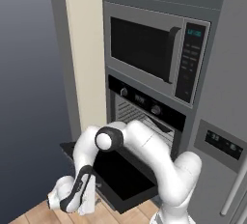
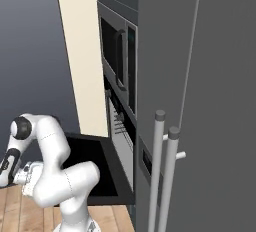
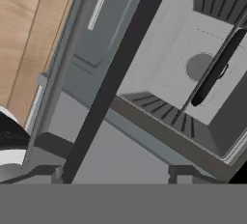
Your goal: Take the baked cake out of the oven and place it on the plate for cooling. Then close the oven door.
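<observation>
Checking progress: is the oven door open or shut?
Open. The oven door lies dropped down flat in front of the oven, and the racks inside show.

Nothing legible is showing. Microwave (image 1: 155, 54) keypad display (image 1: 194, 33) is glowing teal, probably digits, too blurred to read. Oven (image 1: 144, 109) display (image 1: 140, 98) and fridge panel (image 1: 223, 144) marks are rendering unreadable.

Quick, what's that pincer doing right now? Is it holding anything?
Pincer: open, holding nothing; it hangs low in front of the dropped oven door.
</observation>
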